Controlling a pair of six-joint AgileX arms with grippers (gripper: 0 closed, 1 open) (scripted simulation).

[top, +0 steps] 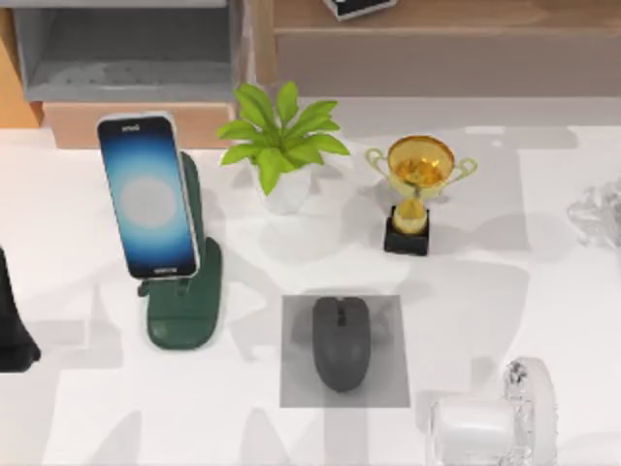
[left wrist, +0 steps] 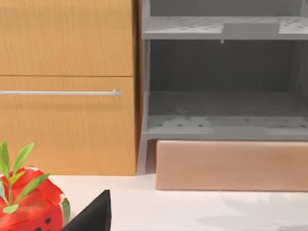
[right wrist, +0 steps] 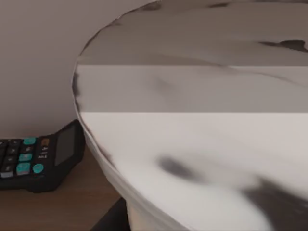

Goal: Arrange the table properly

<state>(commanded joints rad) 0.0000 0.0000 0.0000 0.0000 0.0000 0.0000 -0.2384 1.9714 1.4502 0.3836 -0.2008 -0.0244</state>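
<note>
The table spreads white and glossy across the top view, backed along its far edge by a wooden shelf unit with a grey compartment. Near the front edge, a grey mouse lies on a small grey mat, its long axis running front to back. A phone leans on a green stand toward the left edge; a potted plant and a gold trophy stand nearer the far edge.

What is probably the left hand is seen as a dark shape at the left edge; its opening cannot be told. The right hand is not seen in the top view, and its opening cannot be told either. Which arm the mouse lies nearer cannot be told. A calculator is seen on the shelf in the right wrist view.
</note>
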